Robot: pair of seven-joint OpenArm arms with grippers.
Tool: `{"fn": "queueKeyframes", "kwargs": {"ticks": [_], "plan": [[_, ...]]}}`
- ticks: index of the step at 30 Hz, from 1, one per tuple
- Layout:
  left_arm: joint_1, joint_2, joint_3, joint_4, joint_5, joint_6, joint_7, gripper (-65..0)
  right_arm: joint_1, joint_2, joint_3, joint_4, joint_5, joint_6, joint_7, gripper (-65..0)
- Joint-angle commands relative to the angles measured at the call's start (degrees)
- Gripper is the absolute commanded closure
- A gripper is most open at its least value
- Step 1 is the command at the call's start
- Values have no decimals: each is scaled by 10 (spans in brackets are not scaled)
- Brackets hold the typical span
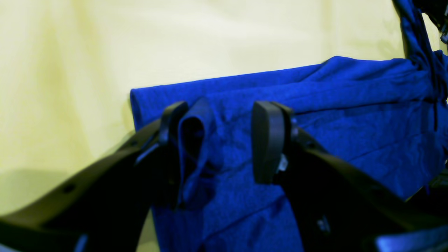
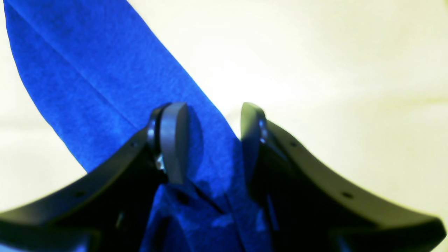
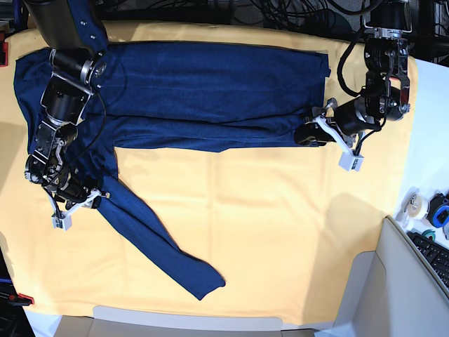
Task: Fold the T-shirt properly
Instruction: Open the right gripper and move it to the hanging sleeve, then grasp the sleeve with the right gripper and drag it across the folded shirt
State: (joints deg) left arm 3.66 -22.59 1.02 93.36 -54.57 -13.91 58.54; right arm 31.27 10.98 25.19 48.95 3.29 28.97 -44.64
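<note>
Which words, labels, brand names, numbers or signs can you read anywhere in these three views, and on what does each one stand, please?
None can be read.
T-shirt: plain navy fabric, no print or tag showing.
Yellow cloth: no markings.
Keyboard at the base view's right edge: keys too small to read.
Tape rolls beside it: too small to tell whether they carry any label.

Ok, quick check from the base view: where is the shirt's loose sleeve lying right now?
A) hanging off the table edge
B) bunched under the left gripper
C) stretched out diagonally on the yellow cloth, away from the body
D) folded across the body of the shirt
C: in the base view the sleeve of the T-shirt runs out diagonally over the yellow cloth, clear of the shirt's body, starting near the right gripper.
</note>
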Motion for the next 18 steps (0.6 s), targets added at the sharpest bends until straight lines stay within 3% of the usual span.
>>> {"fn": "queueKeyframes", "kwargs": {"ticks": [1,6,8,12,18], "plan": [[-8,-8,-4,10,-9,-4,-7,-286,0,-7,-2,-2,-5,4,-25,-249],[-8,-8,-2,10,-9,-4,-7,-286,-12,-21,-3,1,-5,5,-25,-236],[-8,-8,-3,10,-9,-4,-7,-286,-13,-29,-3,0,-5,5,-25,-181],[-8,-8,-4,10,-9,-4,-7,-286,-20,-36,-4,0,-5,5,-25,0],[-8,-7,-4,10,-9,-4,-7,-286,-34,-36,-4,30,-5,5,-25,0]]}}
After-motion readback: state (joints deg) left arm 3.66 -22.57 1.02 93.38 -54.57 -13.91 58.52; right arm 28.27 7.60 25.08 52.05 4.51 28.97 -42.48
